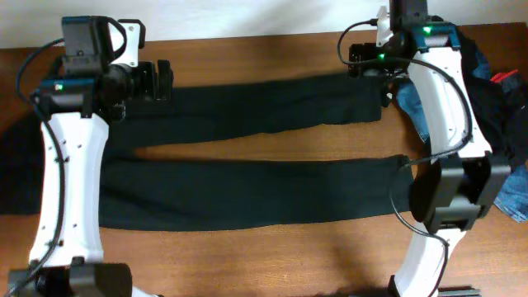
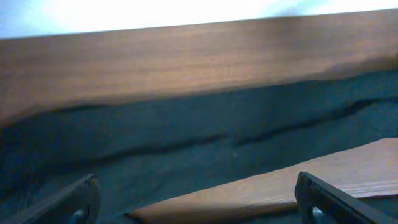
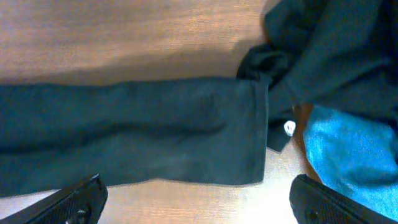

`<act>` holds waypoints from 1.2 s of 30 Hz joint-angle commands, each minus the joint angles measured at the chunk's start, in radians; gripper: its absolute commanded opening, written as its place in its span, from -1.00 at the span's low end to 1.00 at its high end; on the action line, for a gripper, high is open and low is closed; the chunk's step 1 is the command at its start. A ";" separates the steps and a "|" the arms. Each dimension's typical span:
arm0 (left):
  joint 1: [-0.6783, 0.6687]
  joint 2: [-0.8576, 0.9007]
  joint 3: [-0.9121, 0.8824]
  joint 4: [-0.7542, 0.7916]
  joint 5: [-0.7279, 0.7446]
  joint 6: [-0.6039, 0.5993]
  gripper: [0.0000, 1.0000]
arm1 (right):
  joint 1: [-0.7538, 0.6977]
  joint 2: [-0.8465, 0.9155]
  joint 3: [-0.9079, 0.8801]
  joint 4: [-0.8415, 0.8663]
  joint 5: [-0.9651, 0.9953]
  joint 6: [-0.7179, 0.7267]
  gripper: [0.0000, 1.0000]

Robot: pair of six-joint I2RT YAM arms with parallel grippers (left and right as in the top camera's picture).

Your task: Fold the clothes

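The trousers (image 1: 247,194) lie across the tabletop (image 1: 247,256), 2 legs running left to right, one behind the other. The left hand (image 1: 165,81) hangs over the far leg's left end, the right hand (image 3: 200,205) over its hem. Right of that lie jeans (image 3: 348,155) and heaped garments (image 1: 495,91).

Overhead: fixed, straight down on the table (image 1: 247,58), far enough out to hold both grippers and most of the trousers (image 1: 247,194). Left wrist: low and close, shallow angle across the upper trouser leg to the table edge beyond, left gripper (image 2: 199,202) tips in the bottom corners. Right wrist: close, steeper look-down on that leg's hem and the jeans (image 3: 348,155), right gripper (image 3: 199,202) tips likewise. Each wrist view overlaps overhead at its own end of the upper leg
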 commanded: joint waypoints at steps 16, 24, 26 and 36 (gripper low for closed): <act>-0.002 0.090 0.010 0.013 -0.010 0.007 0.98 | -0.077 0.198 0.010 0.225 0.025 -0.037 0.91; -0.009 0.116 0.010 0.010 -0.010 0.006 0.98 | -0.081 0.266 0.009 0.293 -0.059 -0.040 0.83; -0.012 0.118 0.010 0.010 -0.010 0.006 0.98 | -0.082 0.280 0.009 0.310 -0.061 -0.040 0.78; -0.038 0.118 0.010 0.011 -0.011 0.007 0.98 | -0.081 0.340 0.009 0.419 -0.126 -0.043 0.21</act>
